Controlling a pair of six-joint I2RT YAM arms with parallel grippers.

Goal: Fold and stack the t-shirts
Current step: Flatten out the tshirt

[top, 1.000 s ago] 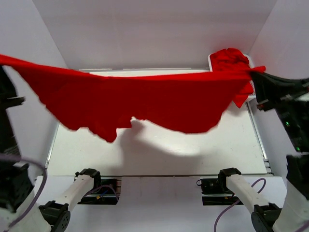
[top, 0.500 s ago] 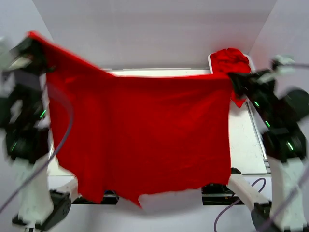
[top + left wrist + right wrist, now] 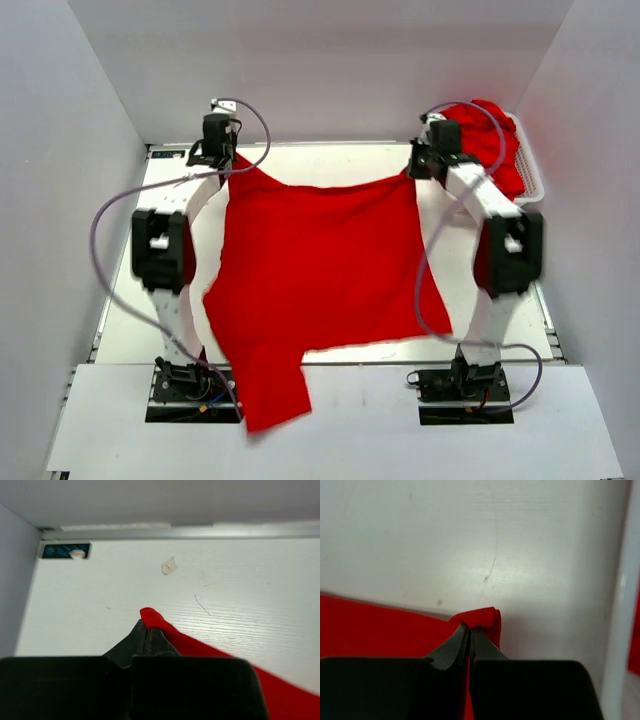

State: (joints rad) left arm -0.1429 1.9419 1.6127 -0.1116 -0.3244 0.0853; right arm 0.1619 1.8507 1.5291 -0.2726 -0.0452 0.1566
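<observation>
One red t-shirt (image 3: 320, 270) is held spread out over the white table, its lower part hanging over the near edge. My left gripper (image 3: 226, 160) is shut on the shirt's far left corner (image 3: 150, 616), low over the table near the back edge. My right gripper (image 3: 420, 165) is shut on the far right corner (image 3: 482, 616). The cloth sags a little between the two grips. More red t-shirts (image 3: 488, 135) lie heaped in the white basket (image 3: 532, 175) at the back right.
The table's back rail (image 3: 175, 530) runs just beyond the left gripper. A small scrap (image 3: 168, 566) lies on the table near it. The basket's white wall (image 3: 620, 605) stands close on the right of the right gripper. White walls enclose the table.
Both arms swung down and forward from holding the shirt high in the air. The shirt went from hanging stretched between the grippers to being lowered over the table.
</observation>
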